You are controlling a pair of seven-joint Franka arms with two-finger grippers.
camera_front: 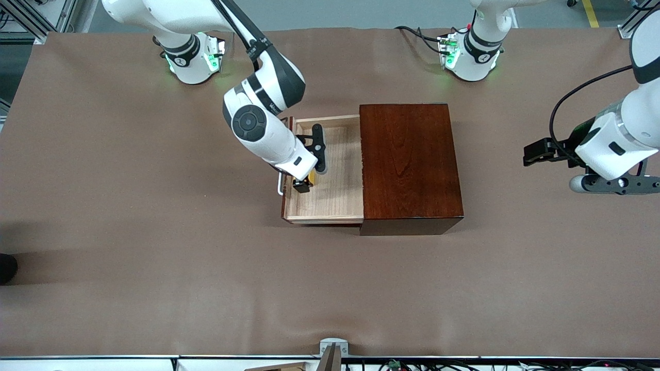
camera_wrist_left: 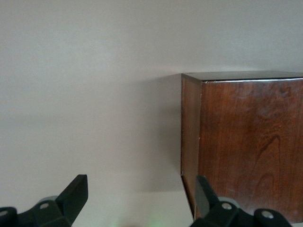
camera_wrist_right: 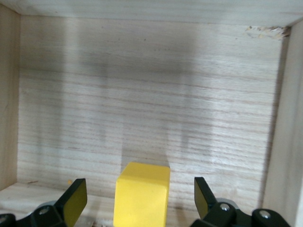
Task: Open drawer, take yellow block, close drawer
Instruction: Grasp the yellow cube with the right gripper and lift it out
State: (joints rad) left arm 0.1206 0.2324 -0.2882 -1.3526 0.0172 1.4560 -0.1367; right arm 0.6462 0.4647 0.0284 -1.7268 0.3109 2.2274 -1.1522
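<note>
The drawer of pale wood stands pulled out of the dark reddish-brown box, toward the right arm's end of the table; its white handle shows at its front. My right gripper is down inside the drawer, open. In the right wrist view the yellow block rests on the drawer floor between the spread fingers, clear of both. A sliver of the block shows in the front view. My left gripper waits open and empty above the table at the left arm's end, facing the box.
The brown table cover spreads around the box. The drawer's low side walls stand on either side of my right gripper. The left gripper is a short way off the box's side.
</note>
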